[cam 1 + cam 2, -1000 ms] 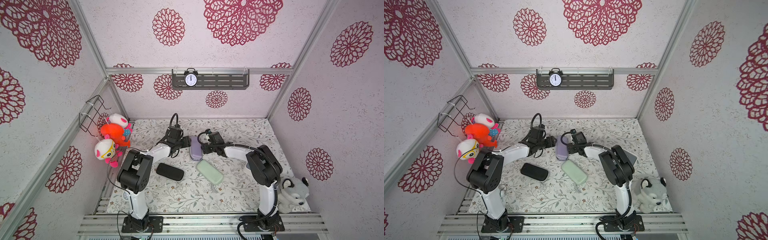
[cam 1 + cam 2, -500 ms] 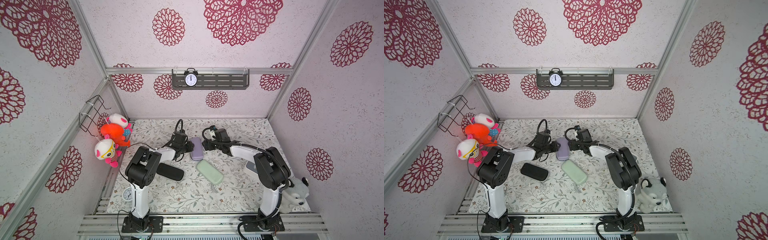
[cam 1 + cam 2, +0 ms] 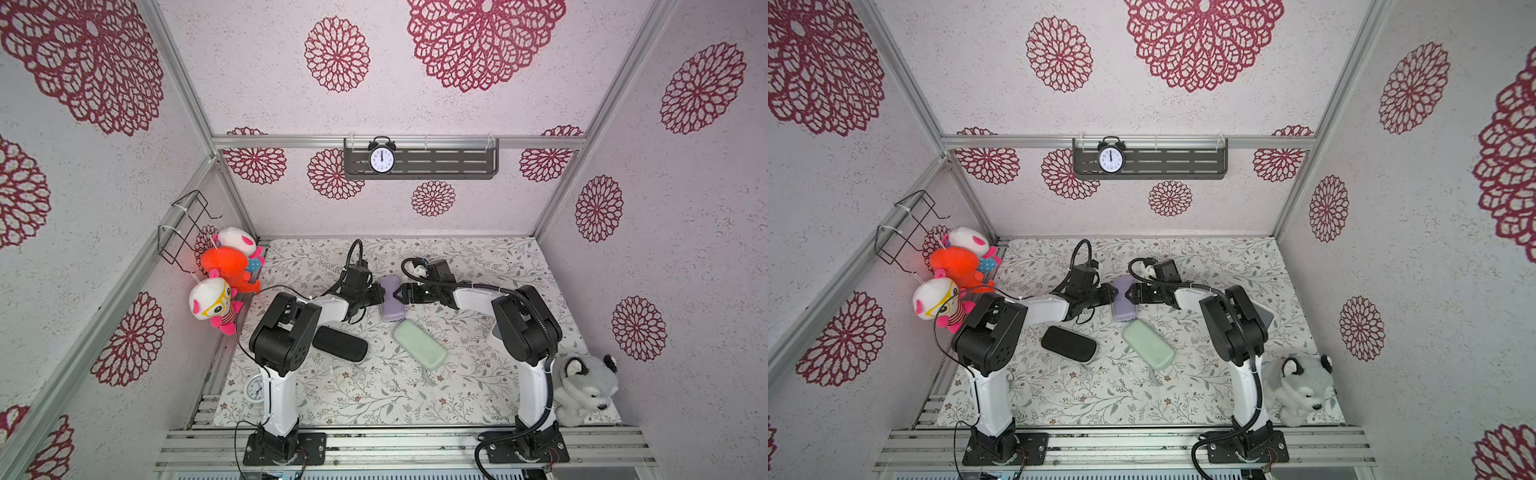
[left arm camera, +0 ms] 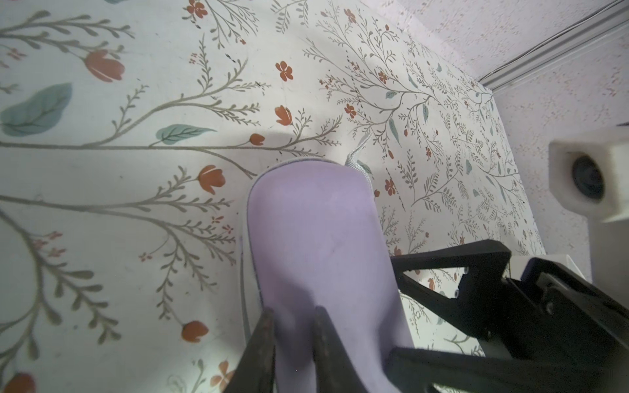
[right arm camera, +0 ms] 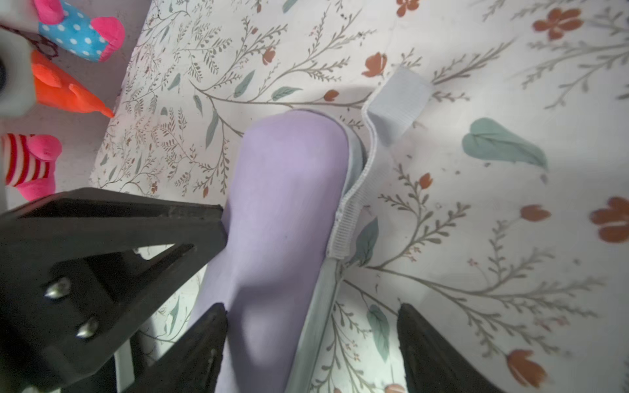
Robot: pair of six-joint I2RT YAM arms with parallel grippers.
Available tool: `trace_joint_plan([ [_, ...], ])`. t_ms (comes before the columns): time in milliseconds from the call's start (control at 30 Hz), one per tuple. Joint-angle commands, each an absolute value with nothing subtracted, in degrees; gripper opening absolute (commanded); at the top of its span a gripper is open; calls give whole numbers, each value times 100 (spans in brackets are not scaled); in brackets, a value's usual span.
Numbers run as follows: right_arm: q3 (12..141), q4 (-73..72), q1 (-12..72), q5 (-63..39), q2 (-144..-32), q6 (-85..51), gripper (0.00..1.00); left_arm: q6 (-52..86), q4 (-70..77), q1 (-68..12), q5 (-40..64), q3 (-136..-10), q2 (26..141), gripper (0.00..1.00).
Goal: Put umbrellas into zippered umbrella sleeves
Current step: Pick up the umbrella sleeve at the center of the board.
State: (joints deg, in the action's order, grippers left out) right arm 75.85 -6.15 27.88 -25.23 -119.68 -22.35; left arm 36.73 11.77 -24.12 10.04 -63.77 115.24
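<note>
While the lilac case (image 3: 391,297) lies in the middle of the mat (image 3: 374,399), the left gripper (image 4: 294,311) has its fingers nipped pretty much together on the case's long edge, just a sliver of lilac showing between them. Right gripper (image 5: 310,308) is spread wide at the opposite side, fingertips by the case, holding nothing. Black case (image 3: 340,344) and mint case (image 3: 419,344) sit shut nearer the front, the mint one just beside the lilac.

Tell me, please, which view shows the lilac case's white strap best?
Right wrist view: the white strap runs beside the lilac case. Left wrist view catches only a sliver; in both top views, too small.
</note>
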Motion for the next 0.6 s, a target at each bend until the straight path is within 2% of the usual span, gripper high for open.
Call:
trace_joint_plan([
  [0, 7737, -698, 2745, -3121, -12207, -2478, 78, 3720, 660, -2333, 949, -6022, 11956, 19],
  [100, 7673, -905, 2748, -3334, -12293, -2592, 76, 3749, 692, -2290, 983, -5947, 12040, 14],
  [500, 7956, -1592, 2857, -4062, -12829, -3233, 69, 4113, 1308, -2229, 1500, -5651, 12267, 12],
  [567, 8010, -1764, 2872, -4135, -12959, -3364, 64, 4159, 1360, -2224, 1577, -5677, 12400, 11],
])
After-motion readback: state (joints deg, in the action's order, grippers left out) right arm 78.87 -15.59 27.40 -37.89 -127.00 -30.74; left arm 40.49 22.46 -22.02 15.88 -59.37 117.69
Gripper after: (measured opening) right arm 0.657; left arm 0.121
